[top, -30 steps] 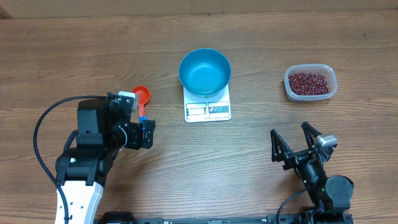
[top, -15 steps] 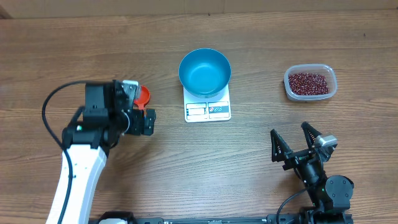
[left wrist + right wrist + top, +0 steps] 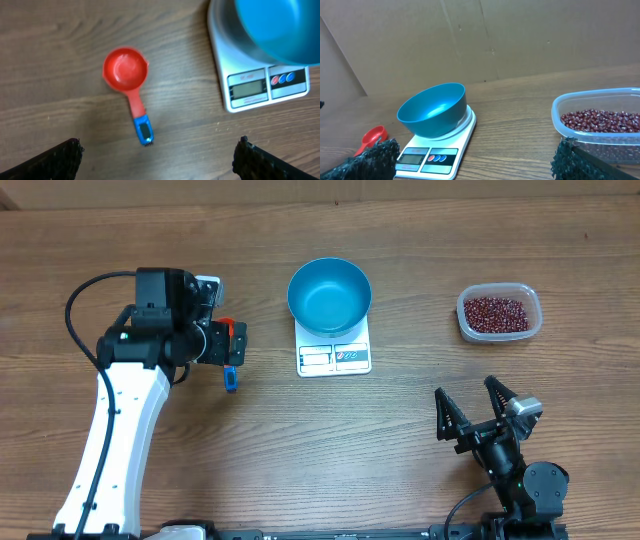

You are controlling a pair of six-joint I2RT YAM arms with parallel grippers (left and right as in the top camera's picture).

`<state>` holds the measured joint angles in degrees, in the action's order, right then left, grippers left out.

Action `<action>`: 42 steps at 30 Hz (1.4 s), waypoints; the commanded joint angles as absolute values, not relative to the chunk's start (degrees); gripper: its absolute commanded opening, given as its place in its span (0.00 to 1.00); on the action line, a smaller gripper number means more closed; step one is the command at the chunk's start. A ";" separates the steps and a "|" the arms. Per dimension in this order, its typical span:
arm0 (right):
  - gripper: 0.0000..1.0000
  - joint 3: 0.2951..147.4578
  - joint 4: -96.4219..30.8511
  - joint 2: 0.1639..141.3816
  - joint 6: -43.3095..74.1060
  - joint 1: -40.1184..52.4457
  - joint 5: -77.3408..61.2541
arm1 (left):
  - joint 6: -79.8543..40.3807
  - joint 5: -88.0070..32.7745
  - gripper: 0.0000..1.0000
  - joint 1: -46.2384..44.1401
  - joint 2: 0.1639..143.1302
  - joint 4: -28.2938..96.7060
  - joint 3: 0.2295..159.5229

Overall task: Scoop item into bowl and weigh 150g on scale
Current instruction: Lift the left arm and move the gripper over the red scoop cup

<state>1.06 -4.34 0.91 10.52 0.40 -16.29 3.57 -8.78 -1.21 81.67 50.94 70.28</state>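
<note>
left gripper (image 3: 157, 159): hovering above red scoop (image 3: 126, 72), jaws standing wide, holding nothing
right gripper (image 3: 466, 402): raised above the table, jaws standing wide, holding nothing
blue bowl (image 3: 329, 293): sitting on white scale (image 3: 334, 358)
beans (image 3: 497, 311): lying in clear plastic container (image 3: 533, 326), well right of scale

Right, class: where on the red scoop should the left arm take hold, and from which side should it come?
Grip the scoop by its straight handle, near the blue end, coming down from above. It lies flat on the table, cup up, and the handle is narrow, with bare wood along both long sides for the open left fingers.
</note>
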 commanded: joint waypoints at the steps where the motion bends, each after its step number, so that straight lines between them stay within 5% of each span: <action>1: 1.00 0.75 -4.19 0.93 10.90 0.27 -16.14 | 4.29 -8.64 1.00 1.06 83.83 52.27 72.23; 31: 1.00 0.75 -4.19 0.93 10.90 0.27 -16.14 | 5.54 -7.55 1.00 6.42 87.26 54.50 72.51; 42: 1.00 0.75 -4.16 0.93 10.90 0.27 -16.14 | 6.15 -8.88 1.00 6.46 98.32 59.37 80.64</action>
<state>1.06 -4.34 0.91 10.50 0.40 -16.29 4.91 -7.94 5.78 95.09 58.94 77.21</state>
